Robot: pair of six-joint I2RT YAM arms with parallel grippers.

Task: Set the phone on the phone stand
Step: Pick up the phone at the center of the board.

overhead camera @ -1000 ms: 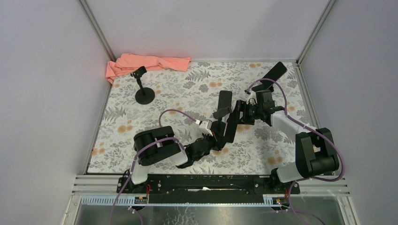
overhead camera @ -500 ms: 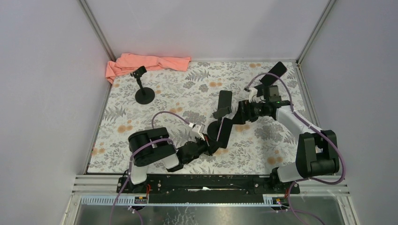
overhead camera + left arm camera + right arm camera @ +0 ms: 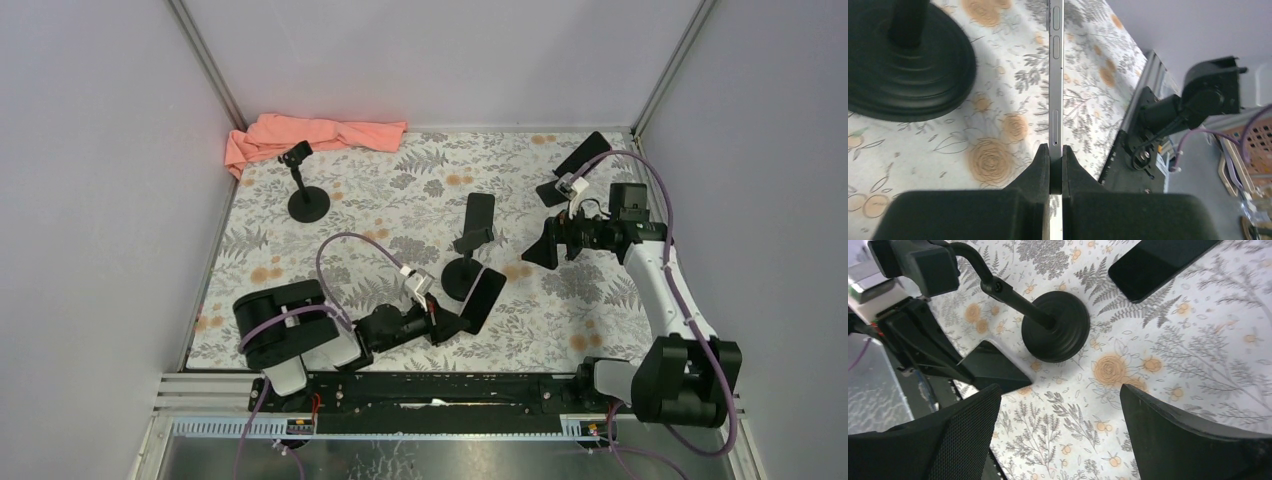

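- The left gripper (image 3: 1056, 152) is pinching the phone (image 3: 1056, 75) by one end, with the phone's thin edge facing the wrist camera.
- The phone is sitting low, just beside the round base (image 3: 903, 60) of the phone stand (image 3: 462, 270) on its near side. Whether it is touching the floral surface (image 3: 260, 240) cannot be told.
- The right gripper (image 3: 1060, 395) is standing wide open and empty, to the right of the stand and apart from it.
- The cradle (image 3: 923, 265) is perching at the top of the stand's neck, higher than the phone.
- The step appears to call for lifting the phone, turning its flat back toward the cradle and lowering it in squarely.
- Knocking the neck risks tipping the stand, so the free gripper could be steadying the base.
- A spare phone (image 3: 480, 210) is lying flat behind the stand.
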